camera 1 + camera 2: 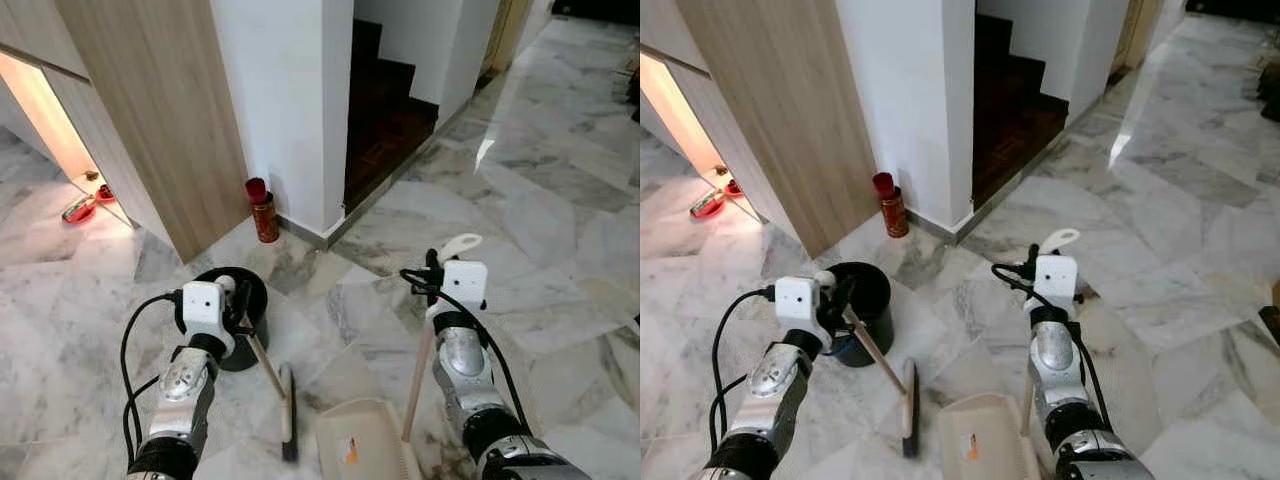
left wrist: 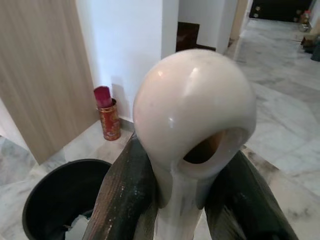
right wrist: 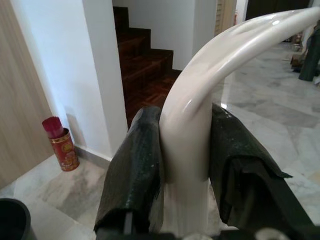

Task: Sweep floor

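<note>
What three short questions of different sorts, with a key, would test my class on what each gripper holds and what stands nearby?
1. True or false: the left gripper has its jaws shut on the cream plastic broom handle.
2. Multiple choice: what does the right gripper hold? A) a black bin B) the curved cream dustpan handle C) a red canister
3. Fill in: the round black plastic bin stands on the ____ marble floor, in front of the red cylindrical canister by the white wall.

Key: 1 true; 2 B; 3 grey-veined white.
</note>
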You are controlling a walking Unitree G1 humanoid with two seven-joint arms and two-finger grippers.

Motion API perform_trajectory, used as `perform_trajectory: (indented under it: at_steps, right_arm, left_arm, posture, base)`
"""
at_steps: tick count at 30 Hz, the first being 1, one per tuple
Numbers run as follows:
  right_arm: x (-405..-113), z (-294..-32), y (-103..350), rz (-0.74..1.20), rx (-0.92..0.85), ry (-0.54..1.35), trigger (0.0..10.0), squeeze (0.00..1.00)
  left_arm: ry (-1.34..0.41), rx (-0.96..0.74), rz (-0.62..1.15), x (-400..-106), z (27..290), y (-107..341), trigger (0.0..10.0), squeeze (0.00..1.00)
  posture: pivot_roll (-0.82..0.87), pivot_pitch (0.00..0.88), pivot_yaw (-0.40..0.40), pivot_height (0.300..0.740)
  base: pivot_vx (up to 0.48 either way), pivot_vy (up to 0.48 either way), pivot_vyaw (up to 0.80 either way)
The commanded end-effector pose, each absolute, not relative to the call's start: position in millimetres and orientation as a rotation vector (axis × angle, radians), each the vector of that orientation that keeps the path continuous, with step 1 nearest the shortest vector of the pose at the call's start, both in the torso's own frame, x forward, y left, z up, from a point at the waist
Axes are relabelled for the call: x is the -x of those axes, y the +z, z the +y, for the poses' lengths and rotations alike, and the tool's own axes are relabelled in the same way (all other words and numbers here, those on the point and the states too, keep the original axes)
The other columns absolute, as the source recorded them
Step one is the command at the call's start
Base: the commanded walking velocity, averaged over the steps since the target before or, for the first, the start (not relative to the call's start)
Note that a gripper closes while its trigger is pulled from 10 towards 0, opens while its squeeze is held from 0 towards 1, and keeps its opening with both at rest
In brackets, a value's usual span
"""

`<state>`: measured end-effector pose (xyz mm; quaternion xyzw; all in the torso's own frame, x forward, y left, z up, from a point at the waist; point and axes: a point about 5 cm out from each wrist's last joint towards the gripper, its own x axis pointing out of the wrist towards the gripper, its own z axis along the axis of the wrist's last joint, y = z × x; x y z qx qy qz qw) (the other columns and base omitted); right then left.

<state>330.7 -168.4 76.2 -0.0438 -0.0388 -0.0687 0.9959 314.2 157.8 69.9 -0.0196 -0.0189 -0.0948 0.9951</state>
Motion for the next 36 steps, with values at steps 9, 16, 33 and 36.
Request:
perform_trajectory:
  at_steps: [9, 16, 33, 36]
  right_arm:
    - [-338, -170, 92, -0.137, 0.079, -0.134, 10.0, 0.0]
    - [-341, -160, 92, -0.123, 0.076, -0.082, 10.0, 0.0]
    - [-350, -158, 103, -0.139, 0.1, -0.061, 10.0, 0.0]
    - [-349, -158, 102, -0.139, 0.104, -0.062, 10.0, 0.0]
  left_arm:
    - [-0.205, 0.026, -0.056, -322, 153, 77, 10.0, 0.0]
    - [-0.161, 0.026, -0.084, -322, 161, 80, 10.0, 0.0]
    - [-0.08, 0.033, -0.106, -323, 171, 83, 10.0, 0.0]
    - [-0.076, 0.037, -0.113, -322, 171, 83, 10.0, 0.0]
  posture:
    - [-0.12, 0.0, 0.104, 0.74]
    - [-0.05, 0.0, 0.054, 0.74]
    - [-0.05, 0.0, 0.006, 0.74]
    - [-0.05, 0.0, 0.001, 0.74]
  base:
    - [0.0, -0.133, 0.0]
    - [0.0, -0.174, -0.79]
    - [0.0, -0.14, -0.8]
    - [0.0, 0.0, -0.8]
